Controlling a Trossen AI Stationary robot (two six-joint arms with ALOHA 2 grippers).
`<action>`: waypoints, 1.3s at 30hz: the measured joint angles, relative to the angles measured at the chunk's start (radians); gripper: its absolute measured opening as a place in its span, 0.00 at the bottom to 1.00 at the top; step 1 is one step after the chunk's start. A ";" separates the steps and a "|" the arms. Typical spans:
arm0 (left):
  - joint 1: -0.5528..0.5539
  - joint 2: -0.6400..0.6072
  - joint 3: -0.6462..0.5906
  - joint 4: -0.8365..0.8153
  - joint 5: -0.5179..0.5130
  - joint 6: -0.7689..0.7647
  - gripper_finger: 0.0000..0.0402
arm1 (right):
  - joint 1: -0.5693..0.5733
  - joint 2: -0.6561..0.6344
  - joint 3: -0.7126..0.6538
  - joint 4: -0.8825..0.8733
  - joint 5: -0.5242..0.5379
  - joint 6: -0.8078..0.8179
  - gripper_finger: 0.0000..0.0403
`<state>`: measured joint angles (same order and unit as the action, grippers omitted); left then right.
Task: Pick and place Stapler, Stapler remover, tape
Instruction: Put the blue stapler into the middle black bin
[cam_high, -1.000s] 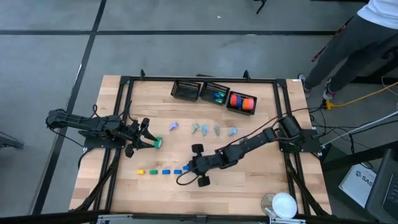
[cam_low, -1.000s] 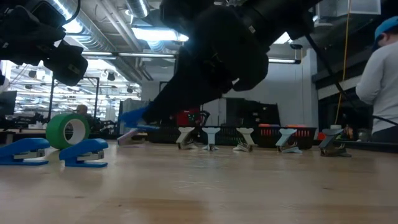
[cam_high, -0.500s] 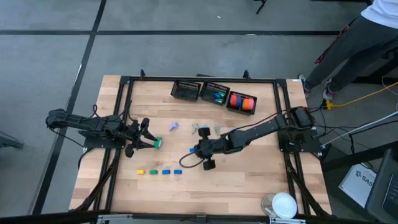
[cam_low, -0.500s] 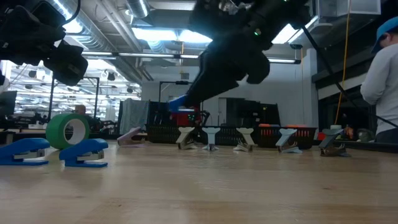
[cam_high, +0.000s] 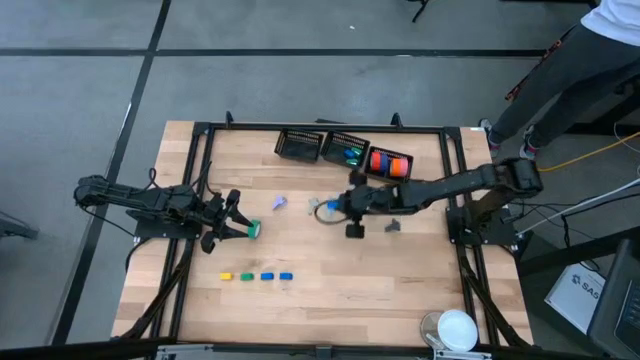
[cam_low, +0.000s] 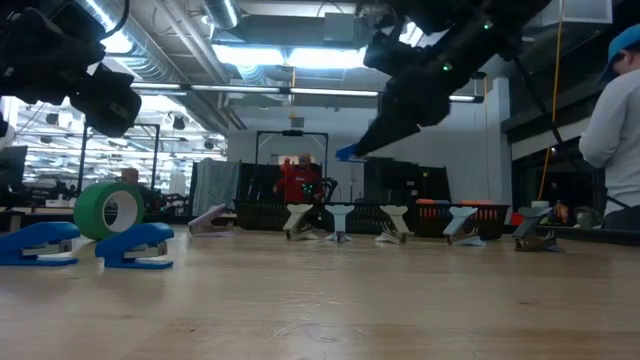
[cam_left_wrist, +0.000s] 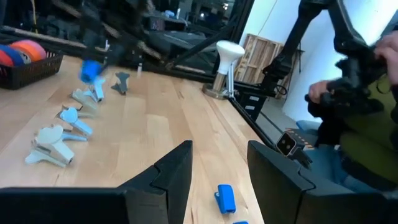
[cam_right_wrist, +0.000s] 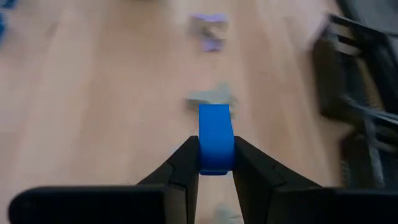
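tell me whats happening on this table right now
The right gripper is shut on a small blue stapler and carries it in the air above the row of pastel staple removers, near the black baskets. The left gripper waits at the table's left side by a green tape roll. Four small staplers lie in a row on the table.

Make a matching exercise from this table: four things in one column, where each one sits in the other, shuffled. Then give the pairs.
Things:
1. blue piece
2. green roll
3. orange rolls
4. yellow piece

Places:
A. in a black basket
B. clamped in the right gripper, off the table
C. on the wood by the open left gripper
D. at one end of a row of small pieces

Pairs: 1-B, 2-C, 3-A, 4-D
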<state>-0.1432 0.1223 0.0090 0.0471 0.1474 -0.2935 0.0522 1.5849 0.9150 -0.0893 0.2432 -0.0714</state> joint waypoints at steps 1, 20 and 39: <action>0.000 0.000 0.000 -0.002 0.000 0.000 0.37 | -0.021 -0.011 -0.005 0.003 0.000 0.014 0.20; 0.000 0.002 0.000 0.001 -0.001 0.000 0.37 | -0.433 0.028 0.041 -0.003 -0.088 0.200 0.20; 0.000 0.002 0.000 0.001 0.000 0.000 0.37 | -0.567 0.395 0.468 -0.302 -0.142 0.146 0.20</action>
<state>-0.1432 0.1242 0.0086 0.0483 0.1471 -0.2935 -0.5151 1.9804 1.3830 -0.3917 0.1008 0.0743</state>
